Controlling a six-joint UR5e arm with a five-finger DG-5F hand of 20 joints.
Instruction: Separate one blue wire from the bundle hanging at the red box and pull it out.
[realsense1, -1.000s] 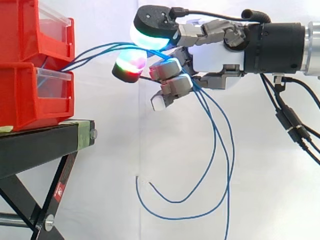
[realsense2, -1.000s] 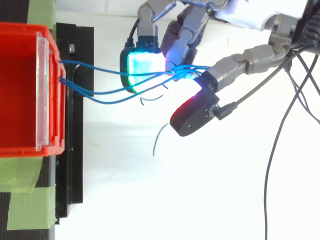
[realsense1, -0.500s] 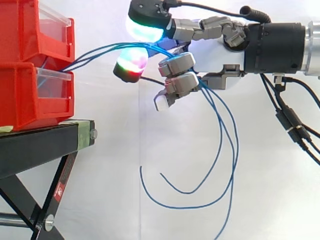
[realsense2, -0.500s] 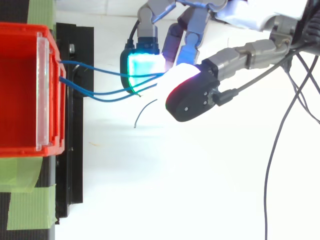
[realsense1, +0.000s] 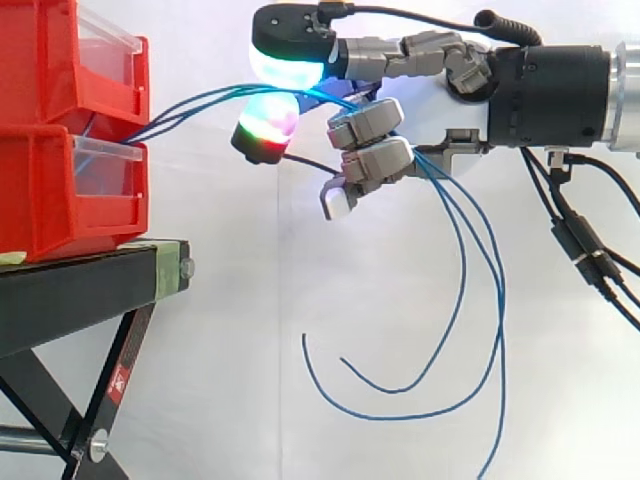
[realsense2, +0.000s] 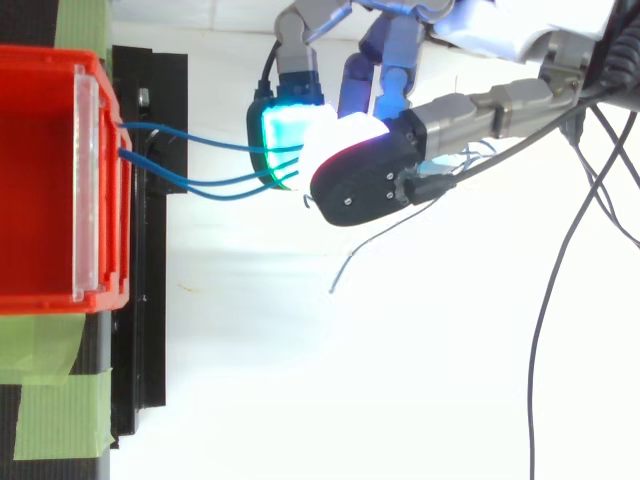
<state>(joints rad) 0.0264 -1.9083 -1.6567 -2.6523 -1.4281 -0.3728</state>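
The blue wires (realsense1: 190, 105) come out at the front of the red box (realsense1: 50, 190). The box sits at the edge of the black stand (realsense1: 80, 290) that faces the hand. Another red box (realsense1: 60, 60) sits on top of it.

From the box the wires run through the air to the hand (realsense1: 440, 115). They go in between two glowing pads and pass under the curled fingers (realsense1: 370, 160). Then they hang down in long loops (realsense1: 400, 391) below the hand and touch nothing.

The fingers are curled in and closed on the wires. They seem to hold more than one, since several blue lines go in one side and come out the other. I cannot tell if one wire is already apart from the rest inside the hand.

From above, the wires (realsense2: 200, 183) spread a little near the box (realsense2: 40, 180) and squeeze together at the pads.

These wires look thin, light and bendy, so they will flop and swing. Their skin is probably smooth, so one may slip through the pads if the pinch is soft. They lie close together, so they may twist round each other.

A good place to hold is the bit between the box and the hand. There the wires are spread out, and one can be pinched alone. The pull should be slow and straight away from the box, so the other wires do not come along.
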